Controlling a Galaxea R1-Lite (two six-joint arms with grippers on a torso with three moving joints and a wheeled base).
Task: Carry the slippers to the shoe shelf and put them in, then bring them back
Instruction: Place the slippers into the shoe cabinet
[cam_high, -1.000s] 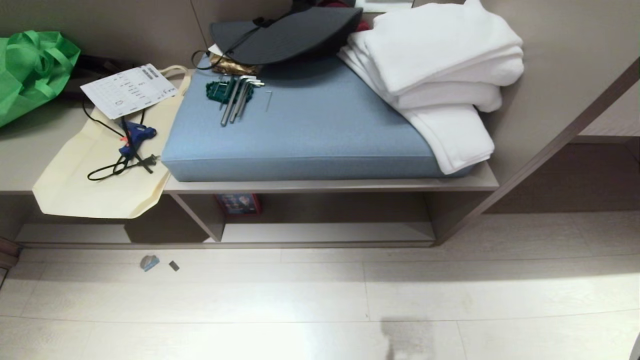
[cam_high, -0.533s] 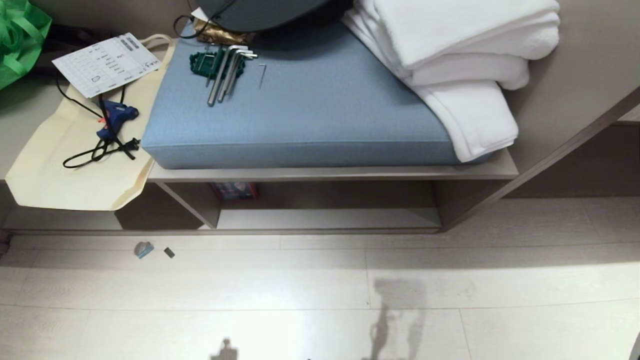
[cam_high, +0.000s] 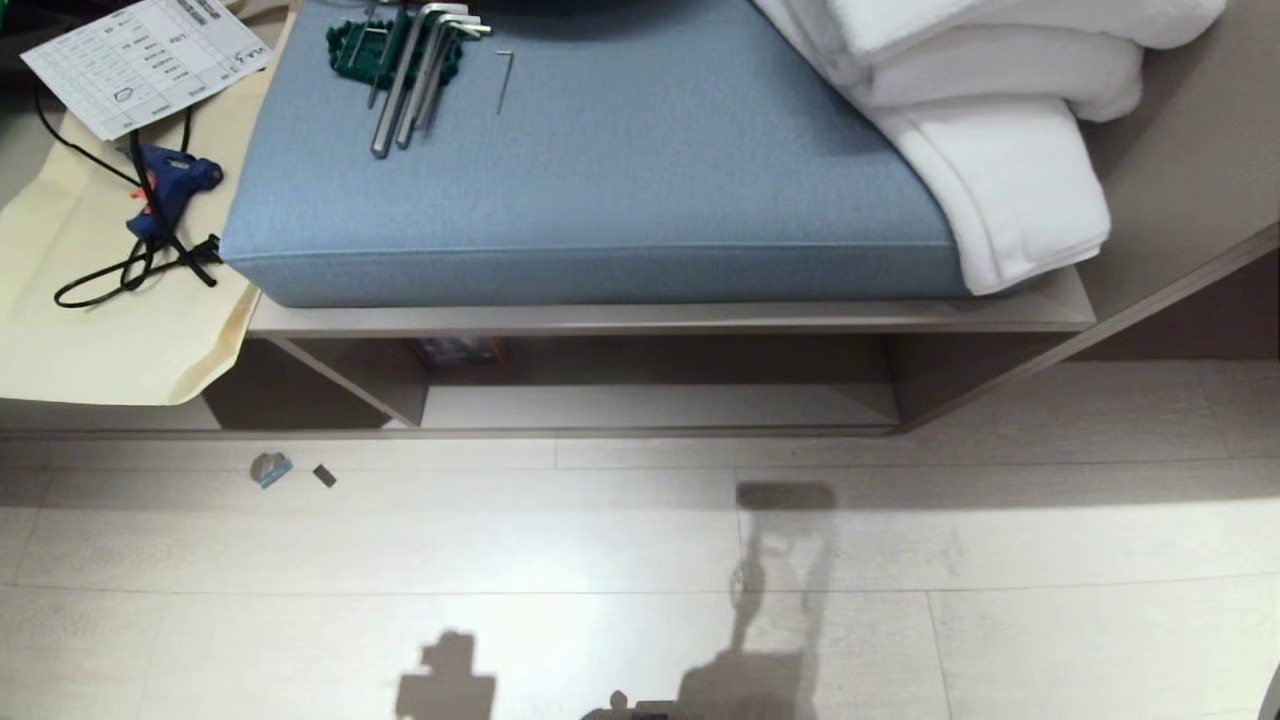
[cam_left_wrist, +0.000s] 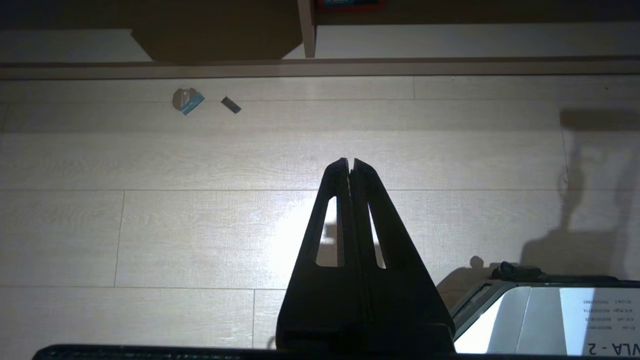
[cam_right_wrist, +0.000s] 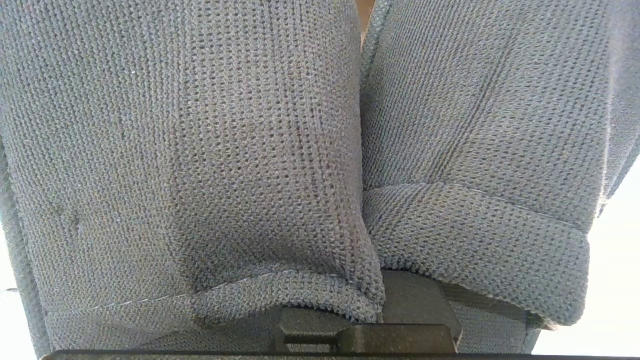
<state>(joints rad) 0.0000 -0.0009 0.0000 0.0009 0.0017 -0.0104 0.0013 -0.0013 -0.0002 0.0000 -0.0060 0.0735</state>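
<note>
The slippers (cam_right_wrist: 250, 150), grey-blue knitted fabric, fill the right wrist view side by side. My right gripper (cam_right_wrist: 380, 310) is shut on them where the two meet, and its fingertips are buried in the fabric. The shoe shelf (cam_high: 650, 405) is the low cubby under the bench, with a pale bottom board and a raised front lip (cam_left_wrist: 350, 67). My left gripper (cam_left_wrist: 351, 162) hangs shut and empty over the pale floor in front of that lip. Neither arm shows in the head view, only their shadows on the floor.
A blue cushion (cam_high: 600, 170) lies on the bench top with hex keys (cam_high: 410, 70) and folded white towels (cam_high: 1000, 130) on it. A cream tote bag (cam_high: 110, 330) and a blue glue gun (cam_high: 165, 185) lie at the left. Small scraps (cam_high: 270, 468) lie on the floor.
The head camera has moved: the bench has slid up the picture and looks larger, and shadows of my arms have come onto the floor. Nothing on the bench has moved.
</note>
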